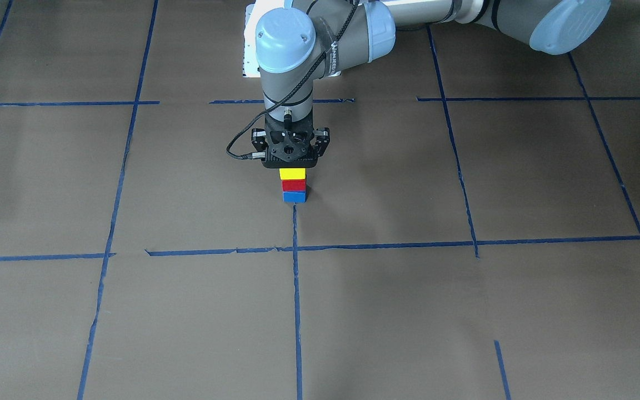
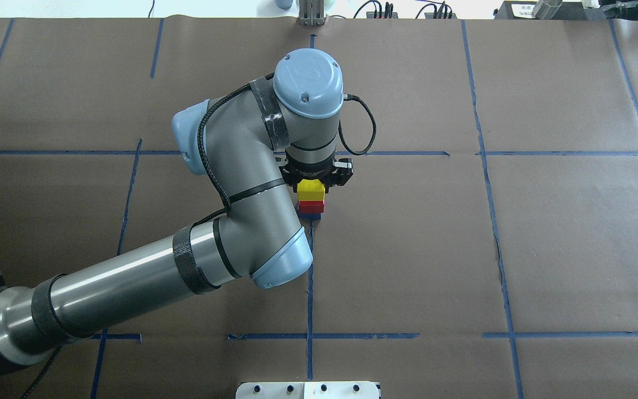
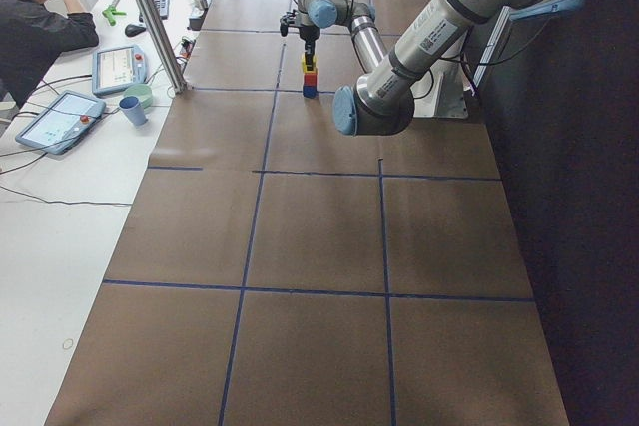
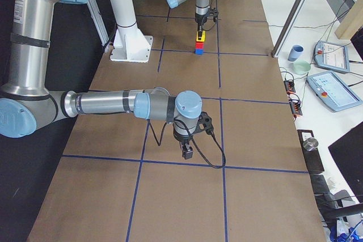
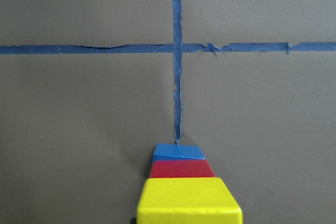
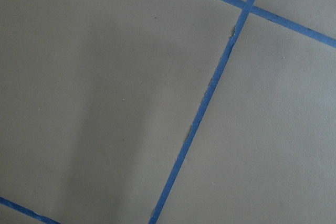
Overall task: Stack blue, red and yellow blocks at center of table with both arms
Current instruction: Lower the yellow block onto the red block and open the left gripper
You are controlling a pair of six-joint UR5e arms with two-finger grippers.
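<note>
A stack stands at the table's centre: blue block point(image 1: 294, 196) at the bottom, red block point(image 1: 293, 185) on it, yellow block point(image 1: 292, 173) on top. My left gripper point(image 1: 291, 164) points straight down over the stack and is shut on the yellow block; its fingertips are hidden behind the camera mount. The left wrist view shows the yellow block point(image 5: 189, 200) close below, with the red block point(image 5: 181, 168) and blue block point(image 5: 177, 152) under it. My right gripper point(image 4: 186, 151) hangs low over bare table far from the stack; I cannot tell whether it is open.
Blue tape lines point(image 1: 296, 289) divide the brown table. A white base plate point(image 4: 131, 46) with a post stands at the robot's side. An operator point(image 3: 35, 17), tablets and cups are on a side table beyond the work table's edge.
</note>
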